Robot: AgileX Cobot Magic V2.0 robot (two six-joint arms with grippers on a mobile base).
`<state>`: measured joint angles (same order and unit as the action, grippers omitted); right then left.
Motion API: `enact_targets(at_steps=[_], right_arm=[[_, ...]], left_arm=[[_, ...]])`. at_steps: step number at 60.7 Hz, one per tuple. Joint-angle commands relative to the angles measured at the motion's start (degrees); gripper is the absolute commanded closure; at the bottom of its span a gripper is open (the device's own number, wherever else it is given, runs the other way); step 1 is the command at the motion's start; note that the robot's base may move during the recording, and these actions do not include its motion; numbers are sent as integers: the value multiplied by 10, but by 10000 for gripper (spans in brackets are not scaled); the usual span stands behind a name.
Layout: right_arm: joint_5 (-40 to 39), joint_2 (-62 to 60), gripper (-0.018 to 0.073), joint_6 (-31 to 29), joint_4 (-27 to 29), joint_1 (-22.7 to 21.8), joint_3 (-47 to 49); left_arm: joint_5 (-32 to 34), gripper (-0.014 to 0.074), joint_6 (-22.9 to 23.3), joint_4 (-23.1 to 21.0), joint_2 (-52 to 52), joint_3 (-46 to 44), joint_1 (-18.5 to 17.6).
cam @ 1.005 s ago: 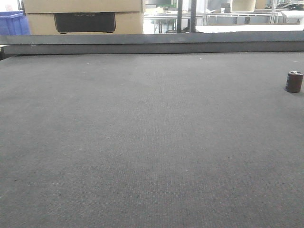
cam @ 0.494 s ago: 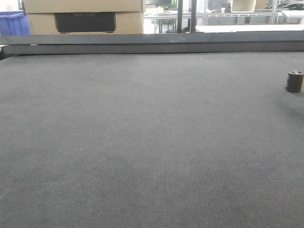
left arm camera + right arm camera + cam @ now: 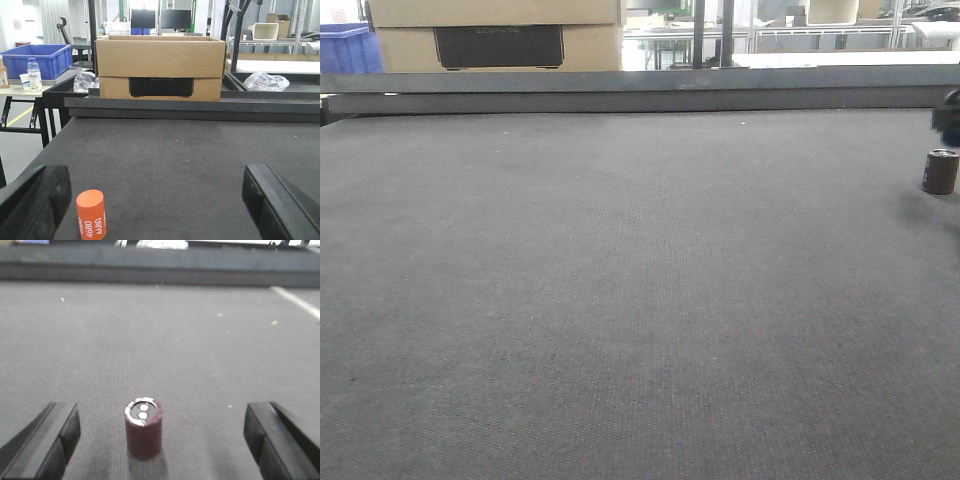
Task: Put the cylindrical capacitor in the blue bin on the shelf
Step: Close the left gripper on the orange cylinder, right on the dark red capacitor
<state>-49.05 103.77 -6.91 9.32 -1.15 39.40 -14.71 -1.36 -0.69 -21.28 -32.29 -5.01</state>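
My right gripper (image 3: 159, 426) has jaws spread wide, the upright cylindrical capacitor (image 3: 143, 432) untouched at bottom centre between them; my left gripper (image 3: 155, 197) is likewise spread

The worktop (image 3: 620, 300) is showing dark grey with a fine woven grain, and the cylindrical capacitor (image 3: 143, 430) is wearing dark reddish-brown under a silvery top with two pale dots. The fingers (image 3: 47, 440) are looking black, while a small cylinder (image 3: 91, 215) is glowing orange with white digits. A cardboard box (image 3: 160, 57) is showing tan with a black panel, and a crate (image 3: 37, 55) is showing bright blue.
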Motion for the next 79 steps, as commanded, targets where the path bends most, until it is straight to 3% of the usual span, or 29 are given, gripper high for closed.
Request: enact_targets(at_steps=[1, 31, 38, 50, 55, 60, 69, 79], right_arm=[[-20, 35, -12, -1, 2, -4, 37], [23, 155, 3, -1, 3, -5, 142], [22, 158, 126, -1, 3, -5, 147], [17, 155, 505, -1, 3, -5, 152], [22, 138, 604, -1, 3, -5, 152], [34, 109, 652, -1, 3, -5, 152], [68, 29, 658, -1, 3, -5, 151], [131, -84, 658, -1, 3, -5, 134]], left_arm=[[6, -5, 3, 0, -2, -4, -3], [5, -5, 3, 15, -2, -4, -3], [3, -5, 3, 15, -2, -4, -3], [2, -5, 3, 15, -2, -4, -3], [1, -5, 3, 15, -2, -4, -3], [0, -5, 3, 15, -3, -2, -3], [-2, -5, 3, 15, -14, 17, 1], [35, -5, 3, 15, -61, 72, 43]])
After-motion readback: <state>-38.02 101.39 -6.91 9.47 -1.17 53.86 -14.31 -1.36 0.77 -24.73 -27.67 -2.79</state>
